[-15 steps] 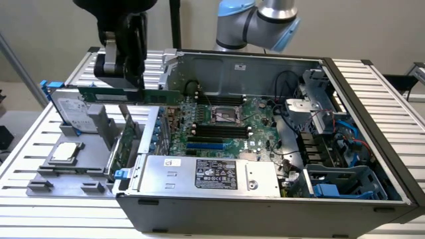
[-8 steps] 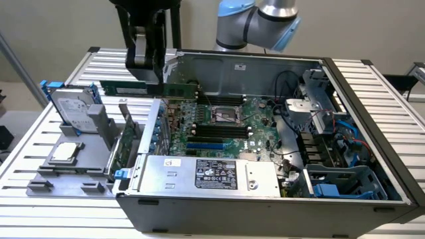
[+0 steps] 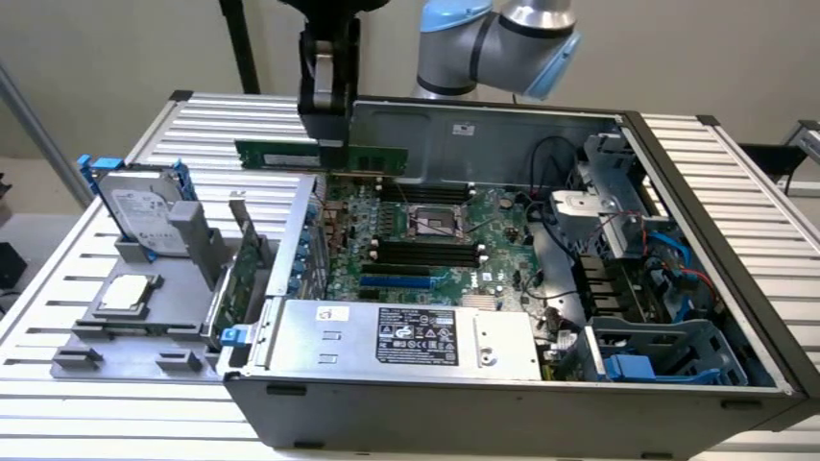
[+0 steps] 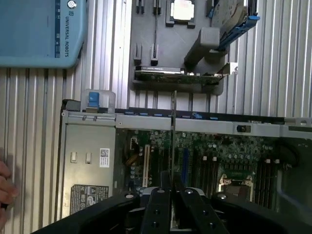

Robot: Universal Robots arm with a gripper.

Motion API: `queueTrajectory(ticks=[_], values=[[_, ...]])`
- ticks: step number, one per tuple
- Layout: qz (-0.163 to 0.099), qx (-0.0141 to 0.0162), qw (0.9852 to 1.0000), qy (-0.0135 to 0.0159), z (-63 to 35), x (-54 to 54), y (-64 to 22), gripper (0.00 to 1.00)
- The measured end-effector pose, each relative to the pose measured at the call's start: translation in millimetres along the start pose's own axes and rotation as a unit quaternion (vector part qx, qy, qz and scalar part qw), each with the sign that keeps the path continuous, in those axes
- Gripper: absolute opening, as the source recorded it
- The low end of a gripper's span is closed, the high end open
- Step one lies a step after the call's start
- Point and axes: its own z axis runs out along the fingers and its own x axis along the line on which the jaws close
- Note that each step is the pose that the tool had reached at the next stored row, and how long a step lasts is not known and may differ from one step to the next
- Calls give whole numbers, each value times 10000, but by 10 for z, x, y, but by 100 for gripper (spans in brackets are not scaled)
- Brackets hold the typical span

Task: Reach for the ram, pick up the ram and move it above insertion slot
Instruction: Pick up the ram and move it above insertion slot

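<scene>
Gripping: the black two-fingered gripper (image 3: pixel 336 144) is pinching the long, thin green circuit-board ram stick (image 3: pixel 321 156) near its middle, fingers pressed together on the flat faces.
Ram position: the ram is hanging level in the air in the upper left of the exterior frame, over the left wall of the open black desktop computer case (image 3: pixel 717 250) and apart from the board below.
Ram in wrist view: the ram (image 4: pixel 173 122) is showing edge-on as a thin vertical line running up from between the gripper (image 4: pixel 171 204) fingers at the lower middle of the frame.
Arm: the silver and pale blue robot arm joint (image 3: pixel 500 38) is sitting at the top centre of the exterior frame.
Motherboard: the green motherboard (image 3: pixel 423 240) is lying flat inside the case, with its row of long black memory slots (image 3: pixel 417 254) just below the square processor socket (image 3: pixel 433 221).
Power supply: the grey metal box with a white label (image 3: pixel 397 336) is filling the near side of the case.
Grey fixture tray: the grey plastic holder (image 3: pixel 129 327) at the lower left is carrying a silver hard drive (image 3: pixel 144 216) standing upright, a square processor chip (image 3: pixel 126 293) and a green expansion card (image 3: pixel 237 279) on edge.
Table: the ribbed aluminium table (image 3: pixel 756 182) is bearing the case and tray.
Person: a hand (image 4: pixel 5 187) is showing at the wrist frame's lower left edge.
</scene>
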Motion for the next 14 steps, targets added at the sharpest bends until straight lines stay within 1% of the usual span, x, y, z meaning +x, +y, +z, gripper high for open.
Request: queueTrajectory(ticks=[14], values=[[0,0,10000,0,95,-440,-397,14]])
